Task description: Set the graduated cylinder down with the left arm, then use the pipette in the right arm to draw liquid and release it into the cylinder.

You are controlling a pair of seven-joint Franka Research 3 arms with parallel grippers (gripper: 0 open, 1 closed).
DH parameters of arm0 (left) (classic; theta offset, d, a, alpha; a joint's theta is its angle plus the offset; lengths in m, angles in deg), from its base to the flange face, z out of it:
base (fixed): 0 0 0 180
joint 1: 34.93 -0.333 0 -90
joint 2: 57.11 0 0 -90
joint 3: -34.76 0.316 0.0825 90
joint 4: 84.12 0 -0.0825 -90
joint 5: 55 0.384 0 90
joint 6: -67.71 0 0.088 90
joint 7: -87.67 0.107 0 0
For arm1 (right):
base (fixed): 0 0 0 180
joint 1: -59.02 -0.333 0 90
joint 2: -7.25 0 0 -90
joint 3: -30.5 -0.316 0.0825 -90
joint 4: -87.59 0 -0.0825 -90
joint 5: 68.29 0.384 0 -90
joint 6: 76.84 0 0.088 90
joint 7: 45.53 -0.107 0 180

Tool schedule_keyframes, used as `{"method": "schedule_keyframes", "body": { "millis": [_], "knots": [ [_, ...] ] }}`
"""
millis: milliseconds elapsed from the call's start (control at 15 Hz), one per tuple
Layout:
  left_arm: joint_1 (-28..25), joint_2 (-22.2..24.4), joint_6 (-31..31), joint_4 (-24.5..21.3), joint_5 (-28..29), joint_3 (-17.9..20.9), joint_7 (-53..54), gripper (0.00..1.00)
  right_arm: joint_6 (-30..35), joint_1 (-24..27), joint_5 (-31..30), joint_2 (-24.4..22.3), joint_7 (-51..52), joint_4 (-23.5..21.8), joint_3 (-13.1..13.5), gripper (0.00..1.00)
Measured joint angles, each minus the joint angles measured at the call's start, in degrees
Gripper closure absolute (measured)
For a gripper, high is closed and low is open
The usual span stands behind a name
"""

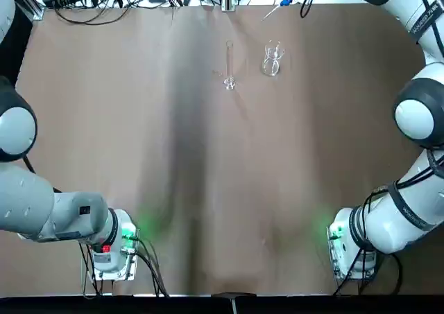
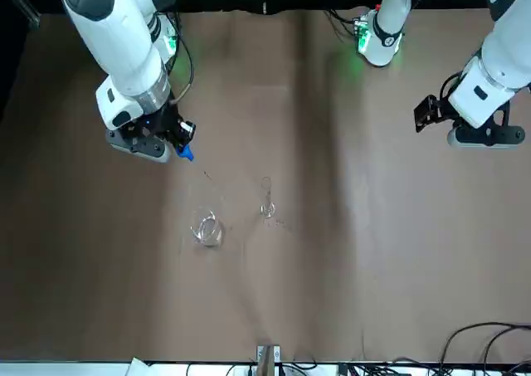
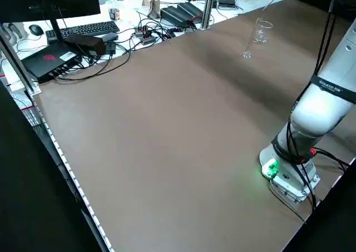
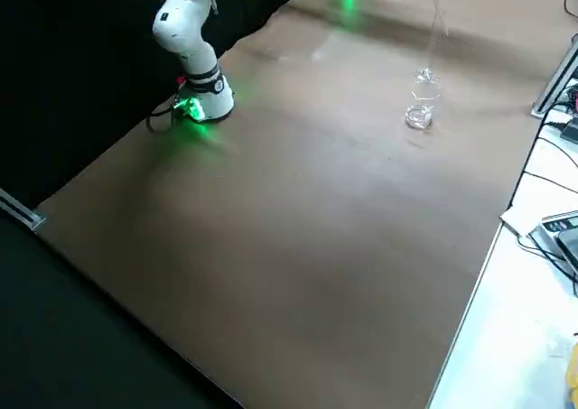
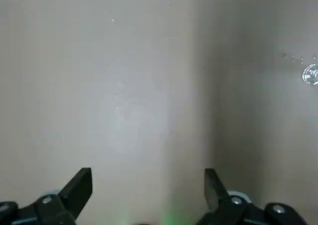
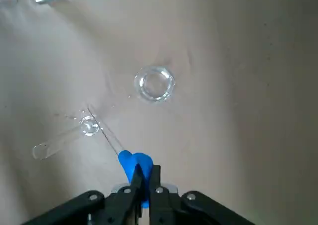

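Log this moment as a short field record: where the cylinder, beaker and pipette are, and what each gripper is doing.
cylinder: tall thin clear glass graduated cylinder standing upright on the brown table, apart from both grippers
beaker: short wider clear glass beaker standing beside the cylinder, apart from it
pipette: thin clear pipette with blue rubber bulb, held raised above the table
right gripper: shut on the bulb
left gripper: open, empty, away from the glassware
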Motion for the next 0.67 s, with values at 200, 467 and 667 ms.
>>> {"method": "schedule_keyframes", "body": {
  "millis": [200, 467, 667],
  "knots": [
    [-0.08, 0.30, 0.00, 0.02, 0.00, -0.11, 0.02, 0.00, 0.09, 0.18, -2.37, 0.88, 0.97, -0.44, 0.00, 0.93],
    [-0.08, 0.30, 0.00, 0.02, 0.00, -0.14, 0.10, 0.00, 0.06, 0.97, -5.04, 4.21, 3.72, -0.62, 0.02, 0.93],
    [0.06, 0.30, -0.05, 0.01, 0.00, -0.53, 0.11, 0.00, 0.12, 1.54, -7.13, 6.40, 5.45, -1.14, 0.05, 0.93]
  ]
}}
